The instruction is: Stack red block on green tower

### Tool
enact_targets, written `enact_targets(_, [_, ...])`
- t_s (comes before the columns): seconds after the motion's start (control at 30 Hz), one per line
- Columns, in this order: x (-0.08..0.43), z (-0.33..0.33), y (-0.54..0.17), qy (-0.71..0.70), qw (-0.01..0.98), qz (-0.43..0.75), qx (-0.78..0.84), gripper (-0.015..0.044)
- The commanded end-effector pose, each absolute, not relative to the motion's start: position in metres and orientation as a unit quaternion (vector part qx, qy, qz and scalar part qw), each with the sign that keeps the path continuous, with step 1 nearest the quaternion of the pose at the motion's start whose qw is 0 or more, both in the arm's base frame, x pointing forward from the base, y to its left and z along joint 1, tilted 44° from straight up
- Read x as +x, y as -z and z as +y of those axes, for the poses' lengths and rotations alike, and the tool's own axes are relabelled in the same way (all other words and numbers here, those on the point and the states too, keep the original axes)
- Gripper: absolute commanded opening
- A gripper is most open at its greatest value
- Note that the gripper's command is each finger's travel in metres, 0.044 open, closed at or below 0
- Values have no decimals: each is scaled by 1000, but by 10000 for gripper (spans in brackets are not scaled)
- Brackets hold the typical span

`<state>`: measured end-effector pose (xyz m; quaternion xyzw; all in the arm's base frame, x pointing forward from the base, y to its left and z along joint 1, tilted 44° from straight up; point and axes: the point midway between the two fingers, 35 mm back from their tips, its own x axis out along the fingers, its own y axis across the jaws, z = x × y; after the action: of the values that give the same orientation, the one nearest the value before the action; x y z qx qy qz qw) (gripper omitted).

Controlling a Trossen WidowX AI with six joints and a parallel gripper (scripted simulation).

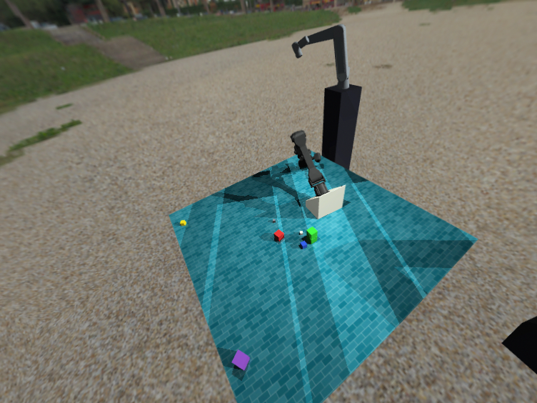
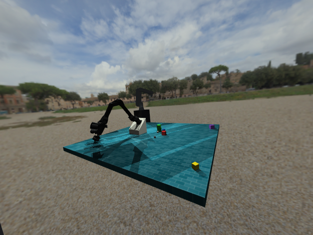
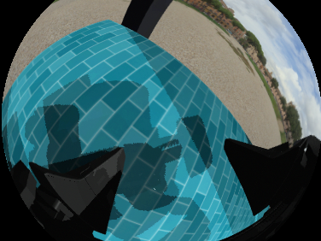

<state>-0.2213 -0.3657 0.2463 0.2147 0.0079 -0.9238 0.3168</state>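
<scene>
The pincer (image 2: pixel 96 137) hung open and empty, low over the bench (image 2: pixel 161 161), well apart from the red block (image 1: pixel 278 235), which sat near the green tower (image 1: pixel 311 234), likely before any reach.

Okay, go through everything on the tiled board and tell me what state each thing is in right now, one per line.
Hand: open, empty, low over the board's far corner.
Red block: on the board, not stacked.
Green tower: upright, nothing on top.
Blue block: beside the tower.
Yellow block: lying alone.
Purple block: near the board's edge.
</scene>
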Motion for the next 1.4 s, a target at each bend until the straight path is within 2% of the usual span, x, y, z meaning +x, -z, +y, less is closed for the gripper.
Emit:
enact_targets(0.0, [-183,-386,-264,903,373,-21,213,440])
enact_targets(0.17, [-135,-402,-280,876,428,-50,217,440])
enact_targets(0.63, [14,-415,-281,769,578,-25,271,440])
enact_targets(1.17, [174,-373,-254,641,702,87,298,440])
enact_targets(1.37, [215,-353,-235,608,725,143,291,440])
